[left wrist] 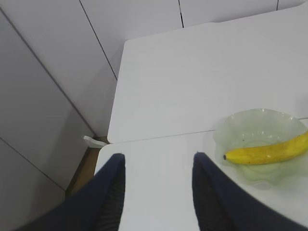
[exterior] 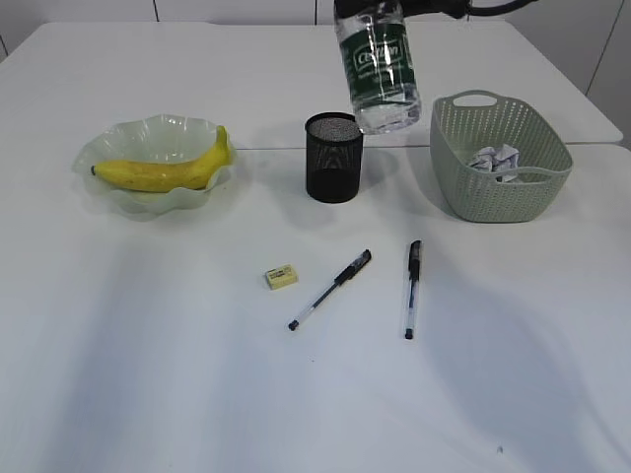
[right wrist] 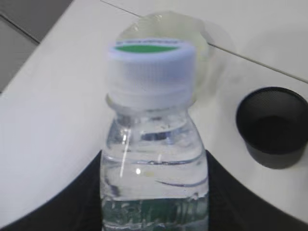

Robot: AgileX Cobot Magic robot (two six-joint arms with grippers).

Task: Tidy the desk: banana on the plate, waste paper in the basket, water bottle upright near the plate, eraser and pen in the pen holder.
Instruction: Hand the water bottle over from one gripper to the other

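My right gripper is shut on the clear water bottle with a green label and holds it in the air above the black mesh pen holder. In the right wrist view the fingers clamp the bottle's body below its white cap. The banana lies on the pale green plate. Crumpled waste paper lies in the grey basket. A yellow eraser and two pens lie on the table. My left gripper is open and empty, left of the plate.
The white table's left edge and corner lie below the left gripper, with floor and wall panels beyond. The pen holder stands to the right of the bottle in the right wrist view. A seam between two tabletops runs behind the plate.
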